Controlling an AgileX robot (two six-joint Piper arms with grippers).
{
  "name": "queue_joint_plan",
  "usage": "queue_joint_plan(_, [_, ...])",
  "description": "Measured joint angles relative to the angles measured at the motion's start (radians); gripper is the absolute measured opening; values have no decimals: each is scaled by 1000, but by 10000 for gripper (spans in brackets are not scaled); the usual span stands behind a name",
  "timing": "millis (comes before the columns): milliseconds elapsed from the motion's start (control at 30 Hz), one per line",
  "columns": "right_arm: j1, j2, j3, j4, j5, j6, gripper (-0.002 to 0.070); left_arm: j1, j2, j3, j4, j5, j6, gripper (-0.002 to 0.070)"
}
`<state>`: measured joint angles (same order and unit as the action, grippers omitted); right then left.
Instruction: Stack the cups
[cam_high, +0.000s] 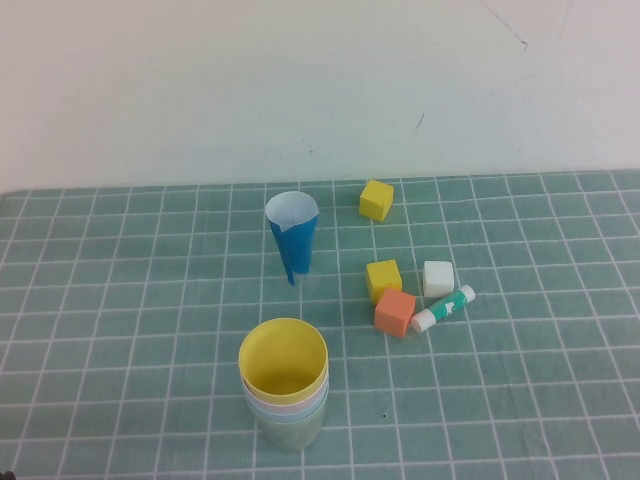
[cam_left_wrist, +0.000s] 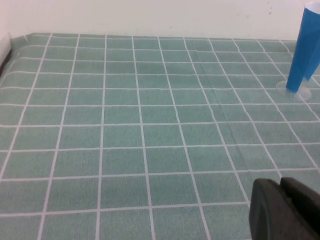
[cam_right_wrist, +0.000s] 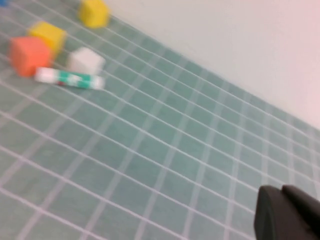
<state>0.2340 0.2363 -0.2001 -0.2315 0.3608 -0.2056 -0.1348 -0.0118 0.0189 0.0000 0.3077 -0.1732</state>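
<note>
The cups stand nested in one upright stack (cam_high: 285, 385) near the front middle of the green grid mat. The yellow cup (cam_high: 284, 358) is on top, with pink and light blue rims showing under it and the pale green cup (cam_high: 292, 432) at the bottom. Neither arm shows in the high view. My left gripper (cam_left_wrist: 281, 187) is shut and empty, well above bare mat, well away from the stack. My right gripper (cam_right_wrist: 282, 192) is shut and empty over bare mat on the right side. The stack is out of both wrist views.
A dark-blue-and-white paper cone (cam_high: 292, 237) stands behind the stack, also in the left wrist view (cam_left_wrist: 306, 47). To the right lie two yellow cubes (cam_high: 376, 199) (cam_high: 383, 279), an orange cube (cam_high: 395, 312), a white cube (cam_high: 437, 279) and a green-and-white glue stick (cam_high: 443, 308).
</note>
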Motion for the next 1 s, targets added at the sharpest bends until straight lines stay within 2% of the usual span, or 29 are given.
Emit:
queue_joint_plan(167, [-194, -85, 72, 48, -9, -4, -1, 0, 0, 0, 0, 0, 0, -1])
queue_joint_plan(333, [-299, -153, 114, 69, -20, -13, -1, 0, 0, 0, 0, 0, 2, -1])
queue_joint_plan(567, [-310, -240, 223, 88, -20, -98, -1, 0, 0, 0, 0, 2, 2, -1])
queue_joint_plan(733, [-310, -248, 223, 117, -20, -171, -1, 0, -1, 0, 0, 2, 2, -1])
queue_joint_plan(1000, [-310, -250, 223, 137, -20, -182, -1, 0, -2, 0, 0, 2, 2, -1])
